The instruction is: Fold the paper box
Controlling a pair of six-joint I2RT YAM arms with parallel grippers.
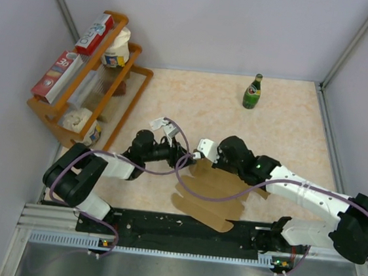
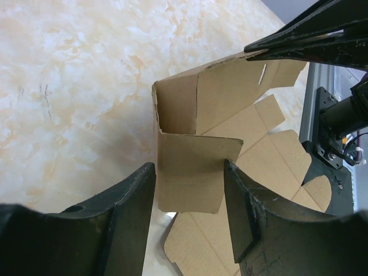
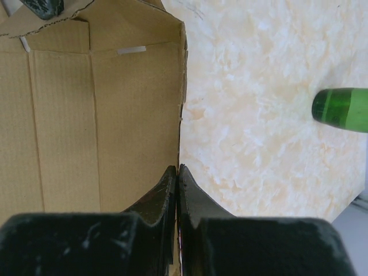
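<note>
paper box [image 2: 230, 98] looked light, thin, floppy at creases; right gripper [image 3: 177, 170] pinched its wall edge, left gripper [image 2: 188, 168] gaped around a flap, best gripped near folds

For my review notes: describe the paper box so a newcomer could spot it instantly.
On the marbled table, look just ahead of the arm bases. The paper box lies there, partly folded: plain brown cardboard with flaps, unlike the red-and-white cartons on the orange rack.

Brown paper box [image 1: 212, 180], partly folded, walls raised
</note>
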